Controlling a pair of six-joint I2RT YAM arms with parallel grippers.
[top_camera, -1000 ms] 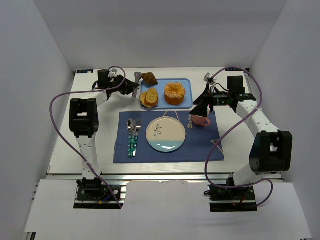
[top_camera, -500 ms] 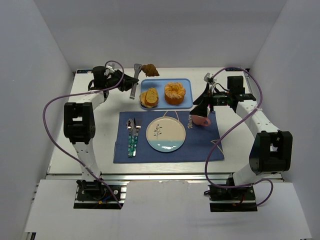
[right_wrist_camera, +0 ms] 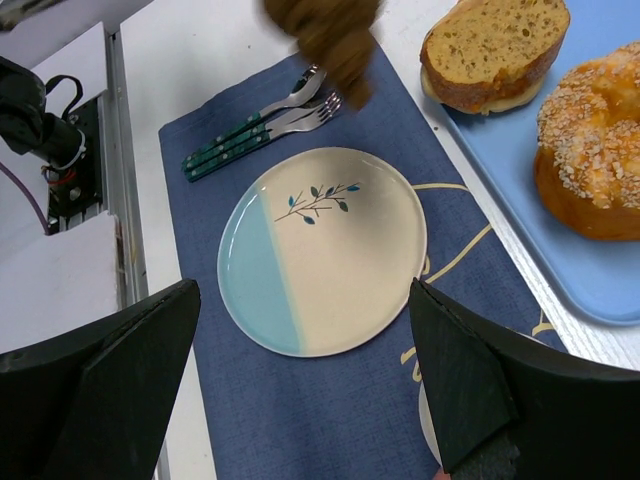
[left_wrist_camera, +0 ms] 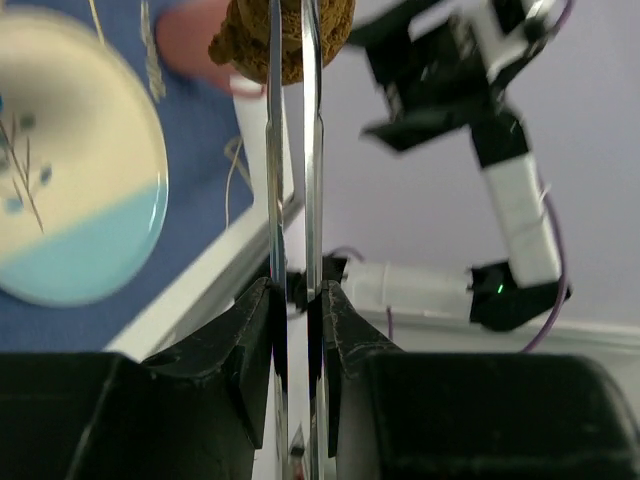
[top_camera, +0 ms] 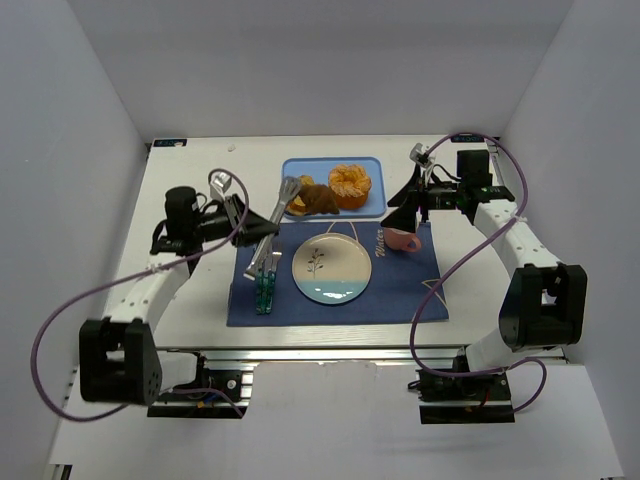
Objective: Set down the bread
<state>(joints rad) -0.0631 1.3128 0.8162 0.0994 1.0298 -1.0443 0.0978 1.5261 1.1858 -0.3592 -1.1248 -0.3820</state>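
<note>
My left gripper [top_camera: 238, 218] is shut on the handles of metal tongs [top_camera: 272, 222]. The tongs' tips pinch a dark brown piece of bread [top_camera: 318, 198], which hangs over the front edge of the blue tray [top_camera: 300, 166], just behind the plate [top_camera: 331, 268]. In the left wrist view the two tong blades [left_wrist_camera: 313, 150] run up from between my left gripper's jaws [left_wrist_camera: 297, 295] to the bread [left_wrist_camera: 290, 35]. My right gripper [top_camera: 408, 212] hovers open over the mat's right part. Its view shows the plate [right_wrist_camera: 320, 250] and the blurred bread [right_wrist_camera: 325, 35] above it.
A sesame bun [right_wrist_camera: 590, 140] and a cut loaf slice [right_wrist_camera: 495, 50] lie on the tray [right_wrist_camera: 600, 290]. A fork and spoon [top_camera: 264, 290] lie left of the plate on the blue placemat [top_camera: 400, 290]. A pink cup [top_camera: 400, 240] stands at the mat's right.
My left arm has swung from the back left corner toward the table's middle, carrying the tongs and bread from above the tray's back edge to its front edge. The right arm is still.
</note>
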